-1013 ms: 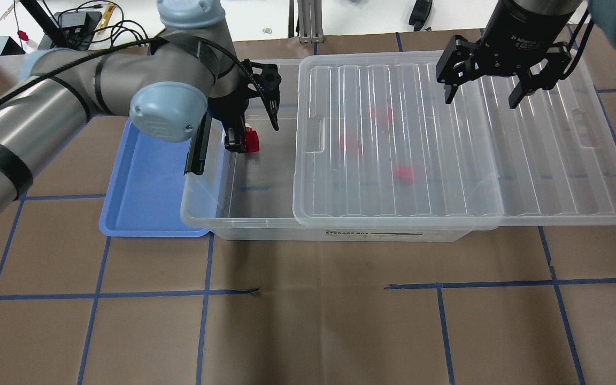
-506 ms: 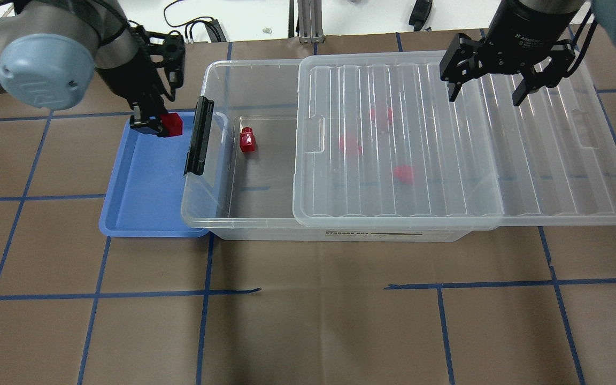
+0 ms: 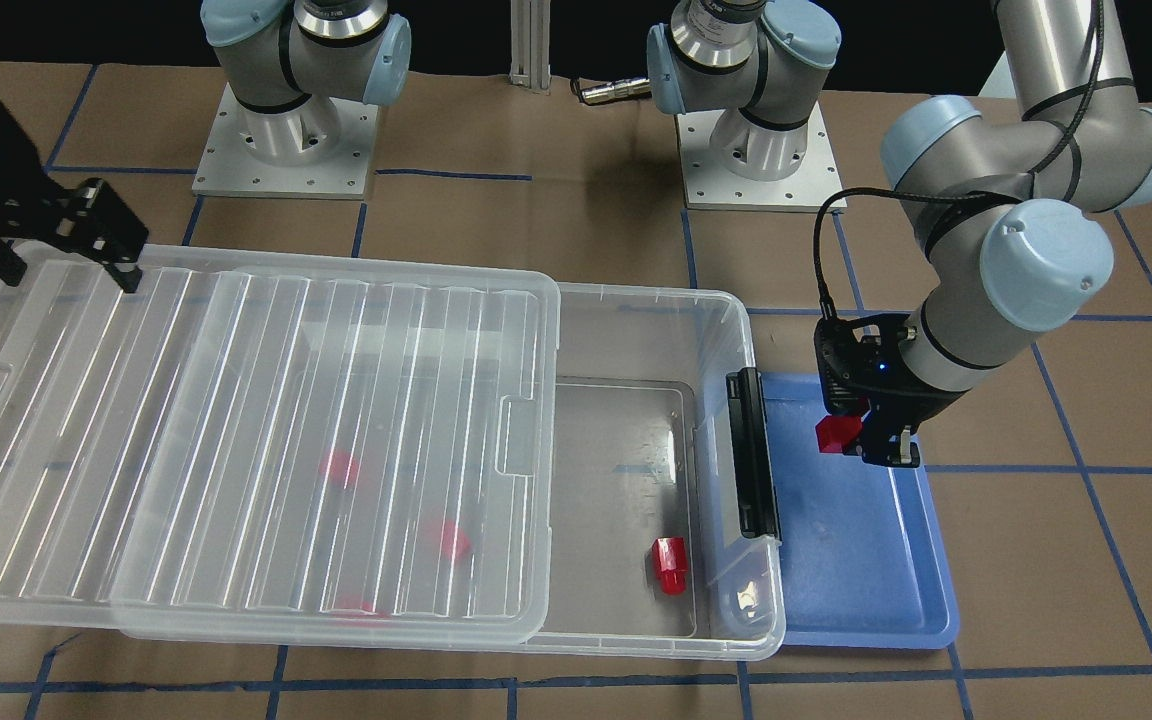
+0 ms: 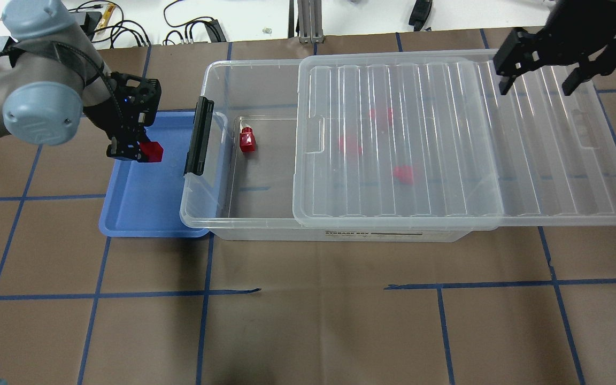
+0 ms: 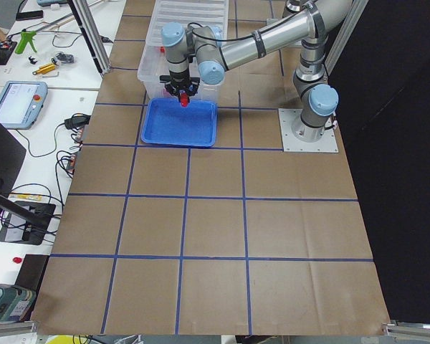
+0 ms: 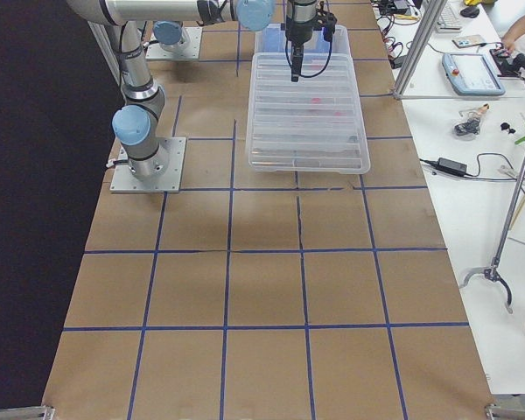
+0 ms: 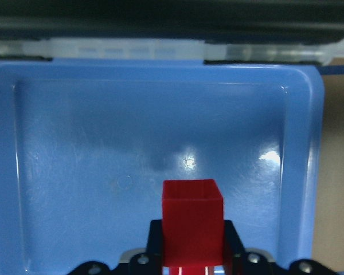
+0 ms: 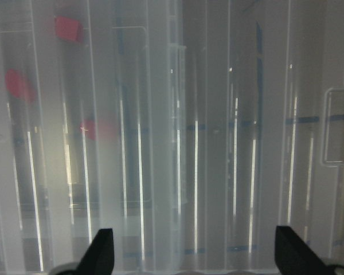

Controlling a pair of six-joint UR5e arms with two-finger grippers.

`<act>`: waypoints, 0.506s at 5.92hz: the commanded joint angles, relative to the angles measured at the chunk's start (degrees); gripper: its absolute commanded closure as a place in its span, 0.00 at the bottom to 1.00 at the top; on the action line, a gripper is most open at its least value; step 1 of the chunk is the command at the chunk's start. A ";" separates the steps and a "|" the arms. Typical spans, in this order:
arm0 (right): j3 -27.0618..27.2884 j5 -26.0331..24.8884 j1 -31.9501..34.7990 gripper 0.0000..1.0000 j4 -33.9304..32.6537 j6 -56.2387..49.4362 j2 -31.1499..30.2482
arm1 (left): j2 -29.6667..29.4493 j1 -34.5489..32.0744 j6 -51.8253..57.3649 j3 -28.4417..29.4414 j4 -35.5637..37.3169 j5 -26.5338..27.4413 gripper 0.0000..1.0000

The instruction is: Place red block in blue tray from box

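My left gripper [image 4: 138,152] is shut on a red block [image 4: 152,152] and holds it above the far part of the blue tray [image 4: 137,214]. The left wrist view shows the block [image 7: 192,226] between the fingers over the tray floor [image 7: 103,160]. In the front view the held block [image 3: 833,434] hangs over the tray [image 3: 886,590]. The clear box [image 4: 254,214] lies to the tray's right with its ribbed lid [image 4: 554,176] slid aside. One red block [image 4: 247,140] lies in the box's uncovered end. Three more show blurred under the lid [image 4: 403,174]. My right gripper [image 4: 539,83] is open above the lid's far right.
The box's black clip handle [image 4: 197,136] stands right beside the tray's edge, close to my left gripper. Brown paper with blue tape lines [image 4: 308,289] covers the table. Cables and gear [image 4: 190,24] lie beyond the far edge.
My left gripper carried the red block out of the box, over the handle, and now down toward the tray's middle. My right gripper moved right and farther back over the lid.
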 commanded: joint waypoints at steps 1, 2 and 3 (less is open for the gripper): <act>-0.01 -0.02 -11.97 0.00 -0.44 -15.64 2.52 | -5.10 0.74 0.52 -4.39 10.07 -0.09 0.95; 0.08 -2.89 -18.12 0.00 -3.31 -20.59 5.50 | -5.92 0.83 0.43 -4.49 10.64 0.00 0.93; 0.08 -5.27 -21.75 0.00 -8.21 -25.69 10.23 | -6.01 1.10 0.52 -4.66 10.55 0.00 0.88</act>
